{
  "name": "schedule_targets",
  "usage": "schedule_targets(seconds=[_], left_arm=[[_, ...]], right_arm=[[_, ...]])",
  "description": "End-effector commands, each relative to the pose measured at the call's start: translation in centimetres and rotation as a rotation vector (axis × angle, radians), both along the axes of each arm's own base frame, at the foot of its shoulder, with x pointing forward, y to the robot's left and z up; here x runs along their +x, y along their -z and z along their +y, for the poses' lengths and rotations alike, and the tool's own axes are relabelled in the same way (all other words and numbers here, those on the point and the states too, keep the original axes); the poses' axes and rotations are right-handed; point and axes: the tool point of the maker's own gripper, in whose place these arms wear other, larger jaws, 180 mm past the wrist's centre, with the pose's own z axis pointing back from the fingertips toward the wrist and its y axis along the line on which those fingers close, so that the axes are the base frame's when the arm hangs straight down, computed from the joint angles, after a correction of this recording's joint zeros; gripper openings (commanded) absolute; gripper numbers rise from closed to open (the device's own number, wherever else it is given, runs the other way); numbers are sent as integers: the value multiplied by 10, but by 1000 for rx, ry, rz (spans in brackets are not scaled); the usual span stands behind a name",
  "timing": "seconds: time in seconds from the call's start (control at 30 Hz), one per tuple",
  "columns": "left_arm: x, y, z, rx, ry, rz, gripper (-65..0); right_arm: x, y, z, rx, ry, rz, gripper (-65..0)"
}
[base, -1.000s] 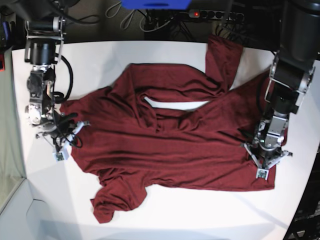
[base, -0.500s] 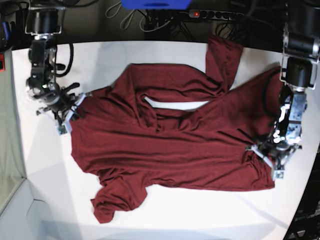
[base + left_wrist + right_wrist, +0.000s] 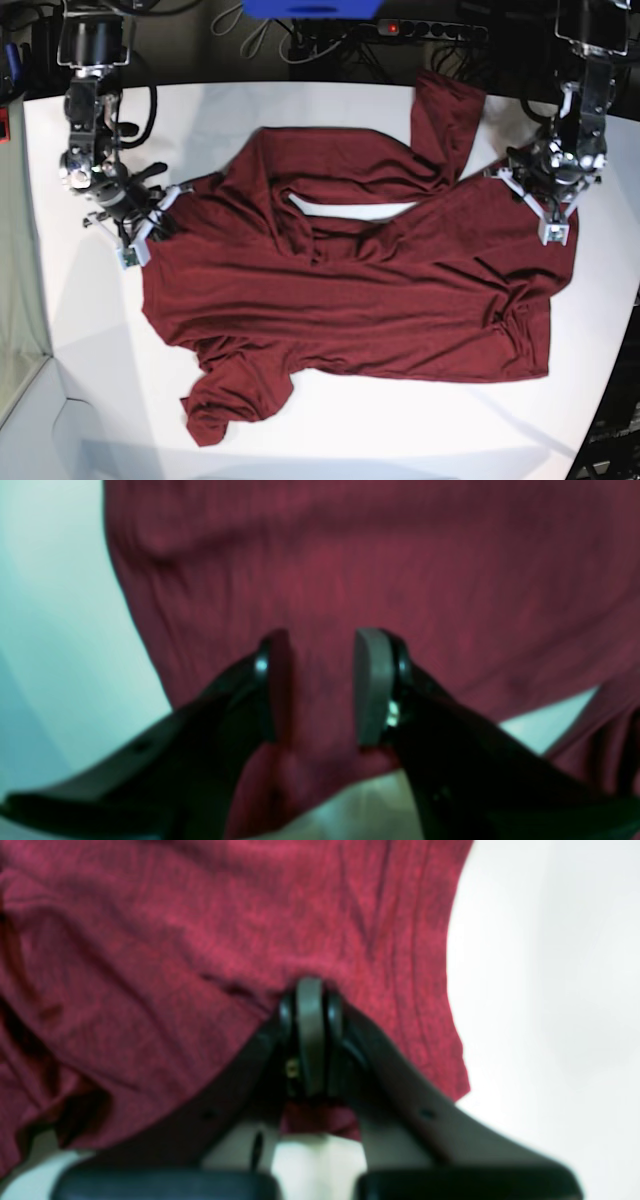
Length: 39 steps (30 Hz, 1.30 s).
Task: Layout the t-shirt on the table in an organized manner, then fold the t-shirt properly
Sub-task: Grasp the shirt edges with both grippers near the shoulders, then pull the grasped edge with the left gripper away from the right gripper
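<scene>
My right pincer point(image 3: 311, 1040) is pressed together on the t-shirt point(image 3: 340, 290), with maroon fabric bunched at its tips and a bit of hem poking out beneath them. In the base view that right pincer point(image 3: 140, 225) sits at the shirt's corner on the view's left; since a second ago it has travelled from lower down that side toward the far edge of the worktop point(image 3: 330, 110), taking the corner with it.

My left pincer point(image 3: 320, 685) stands partly spread with cloth between and behind the pads; I cannot tell whether it pinches the fabric. In the base view the left pincer point(image 3: 550, 205) has climbed from the near right corner of the shirt to the upper right, leaving that near corner lying loose and rumpled.

The shirt lies spread but wrinkled across the middle of the white worktop.
</scene>
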Motion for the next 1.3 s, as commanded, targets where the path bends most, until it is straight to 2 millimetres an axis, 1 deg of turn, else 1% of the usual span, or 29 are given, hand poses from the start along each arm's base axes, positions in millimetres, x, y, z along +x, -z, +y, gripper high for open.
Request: schedule_targets(seconds=[0.0,0.07,0.13,0.17,0.27,0.4,0.5,0.57,0.63,0.73,0.83,0.97,1.03,1.07,1.13,1.2,1.27], left_arm=[[1,-4,15,43,-11,-2,-436],[-4,5,27,90,-21,30,-436],[-8,10,38,147,-21,46,-436],[-8,13,42,179,-12,42,-435],[-7,16,57,252,6,14,-434],[-4,15,64,283,13,-8,-434],[15,2,66,288,8,-52,-434],[25,-5,66,288,4,-75,-434],[36,-15,65,289,3,-107,-434],[56,-37,58,279,10,-172,-434],[74,-73,33,263,55,-288,-434],[73,-109,1,245,111,-352,-433],[68,-123,-11,238,134,-369,-433],[64,-127,-16,237,143,-369,-433],[55,-132,-26,227,162,-365,-433],[37,-121,-32,217,173,-308,-433],[17,-105,-38,203,188,-241,-433]], right_arm=[[-2,1,-18,-45,20,27,-650],[-4,4,-26,-45,39,38,-650],[-2,3,-31,-50,49,35,-650],[0,0,-34,-52,56,29,-650],[-5,4,-50,-71,76,50,-650],[-11,11,-68,-92,90,83,-650],[-6,8,-77,-97,107,55,-650],[-9,8,-88,-94,141,58,-650],[-9,4,-98,-91,172,47,-650],[-10,2,-103,-89,189,41,-650],[-9,2,-103,-89,189,40,-650],[-9,2,-103,-88,189,38,-650],[-9,2,-103,-88,189,38,-650],[-8,1,-103,-88,186,38,-650],[0,-4,-101,-85,184,20,-650],[1,-4,-100,-84,185,22,-650],[2,-4,-100,-82,185,22,-650]])
